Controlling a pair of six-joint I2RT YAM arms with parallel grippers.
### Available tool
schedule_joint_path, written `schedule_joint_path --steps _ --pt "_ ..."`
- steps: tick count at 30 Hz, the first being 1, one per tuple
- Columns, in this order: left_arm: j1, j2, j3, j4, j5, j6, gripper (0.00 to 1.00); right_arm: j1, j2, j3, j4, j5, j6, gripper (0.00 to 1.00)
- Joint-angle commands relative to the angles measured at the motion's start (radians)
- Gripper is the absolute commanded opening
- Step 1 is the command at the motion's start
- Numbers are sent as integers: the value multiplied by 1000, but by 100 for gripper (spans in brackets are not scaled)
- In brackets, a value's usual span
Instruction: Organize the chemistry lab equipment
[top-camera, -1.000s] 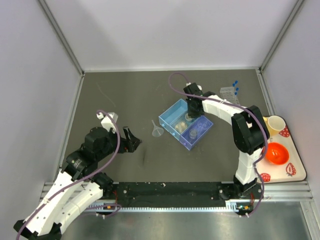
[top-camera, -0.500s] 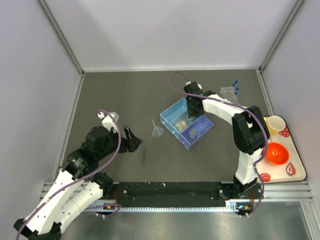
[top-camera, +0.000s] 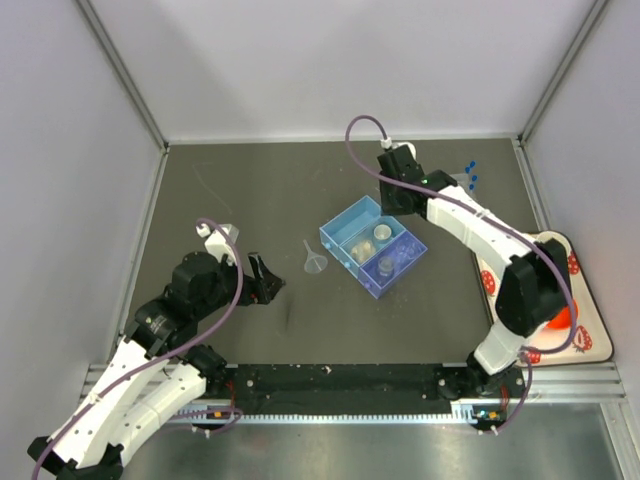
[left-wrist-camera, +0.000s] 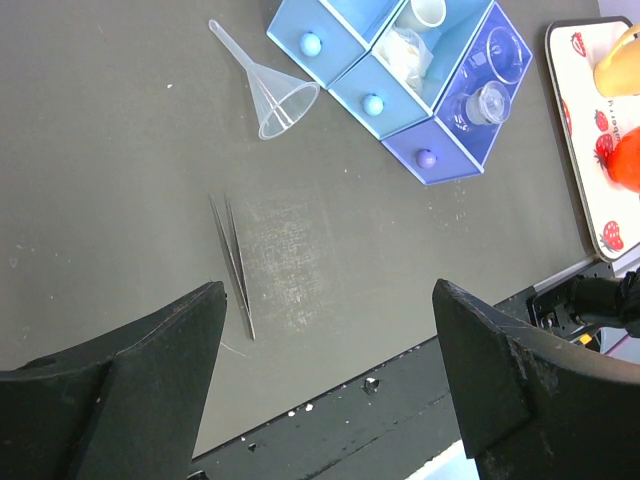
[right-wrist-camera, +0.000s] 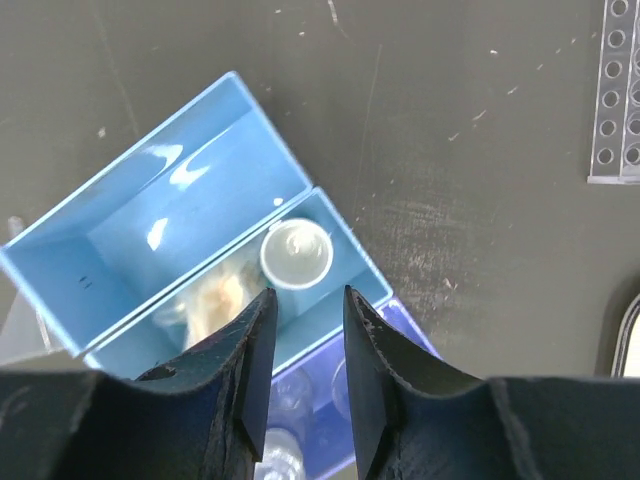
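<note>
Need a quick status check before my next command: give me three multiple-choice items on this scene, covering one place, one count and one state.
1. Where is the funnel?
A. in the box
B. on the table, left of the box
C. on the tray

2. How many drawers has the box?
A. two
B. three
C. five

3. What is the left hand doing?
A. wide open, empty
B. shut on the tweezers
C. shut on the funnel

Answers:
1 B: it lies on its side on bare table beside the box.
2 B: the left wrist view shows three fronts, each with one knob.
3 A: its fingers stand far apart with nothing between them.
</note>
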Motion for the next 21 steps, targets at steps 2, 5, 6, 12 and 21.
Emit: schedule_joint_path --steps 2,5,6,12,21 --pt "1 -13 -10 49 -3 2 89 134 -136 58 -52 55 -31 36" --pt "1 -19 -14 31 -16 3 89 236 -182 55 -57 31 -43 41" --pt "1 -24 -15 29 -17 3 89 261 -199 52 -57 29 -45 43" --pt "1 -64 -7 -18 -74 -3 89 415 -204 31 -49 -23 -20 45" --pt "1 -130 32 -93 -112 -11 89 481 32 144 -25 -58 1 45"
